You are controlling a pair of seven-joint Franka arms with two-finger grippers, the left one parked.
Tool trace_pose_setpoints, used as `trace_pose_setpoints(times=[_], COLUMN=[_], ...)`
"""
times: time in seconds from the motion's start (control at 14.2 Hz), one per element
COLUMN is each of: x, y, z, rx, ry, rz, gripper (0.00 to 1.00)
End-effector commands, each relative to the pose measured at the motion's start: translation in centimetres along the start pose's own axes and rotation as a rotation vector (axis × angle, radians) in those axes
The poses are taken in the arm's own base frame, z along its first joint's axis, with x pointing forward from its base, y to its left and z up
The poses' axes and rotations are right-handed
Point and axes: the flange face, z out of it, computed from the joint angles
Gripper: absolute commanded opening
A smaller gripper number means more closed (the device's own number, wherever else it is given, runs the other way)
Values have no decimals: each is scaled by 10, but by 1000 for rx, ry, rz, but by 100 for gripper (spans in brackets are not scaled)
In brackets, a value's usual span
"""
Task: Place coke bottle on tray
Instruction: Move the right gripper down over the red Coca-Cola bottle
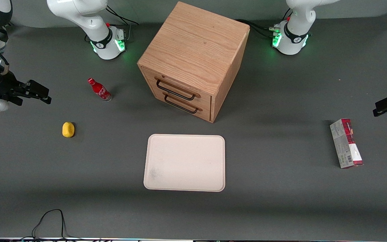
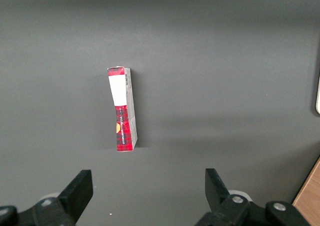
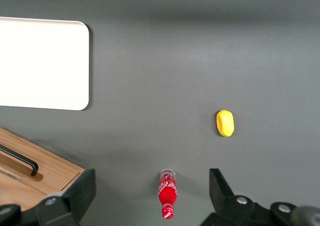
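The coke bottle (image 1: 99, 89), small and red with a red cap and white script, appears to stand upright on the dark table between the working arm's base and the wooden cabinet. It also shows in the right wrist view (image 3: 168, 193). The cream-white tray (image 1: 185, 163) lies flat nearer to the front camera than the cabinet, with nothing on it; it also shows in the right wrist view (image 3: 40, 61). My right gripper (image 1: 44, 94) hangs above the table toward the working arm's end, apart from the bottle. It is open and empty (image 3: 151, 186).
A yellow lemon (image 1: 68, 129) (image 3: 225, 122) lies nearer to the front camera than the bottle. The wooden two-drawer cabinet (image 1: 193, 60) stands mid-table. A red-and-grey carton (image 1: 346, 143) (image 2: 122, 109) lies toward the parked arm's end. A black cable (image 1: 50, 218) loops at the table's front edge.
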Motion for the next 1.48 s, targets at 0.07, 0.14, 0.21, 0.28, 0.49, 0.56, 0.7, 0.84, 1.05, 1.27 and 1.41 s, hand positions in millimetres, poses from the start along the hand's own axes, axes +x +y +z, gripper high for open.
trace_pose_setpoints(times=[0.07,0.14,0.21,0.28,0.49,0.56,0.7,0.84,1.05,1.27,1.41], x=[2,1,-3,-11,-53,-72,-117,-151,-182,-201,-212], y=[-2,-2,-2,-2,10,12,16,17,16,17,15], z=[-1,1,5,16,48,64,101,136,189,237,263], rx=[22,22,15,8,6,13,-9,-7,3,-10,-8], ry=[-12,-20,-48,-105,-165,-151,-121,-109,-75,-68,-66], rz=[-8,-8,-14,-17,-16,-17,-33,-43,-41,-55,-60], gripper=[100,100,100,100,100,100,100,100,100,100,100])
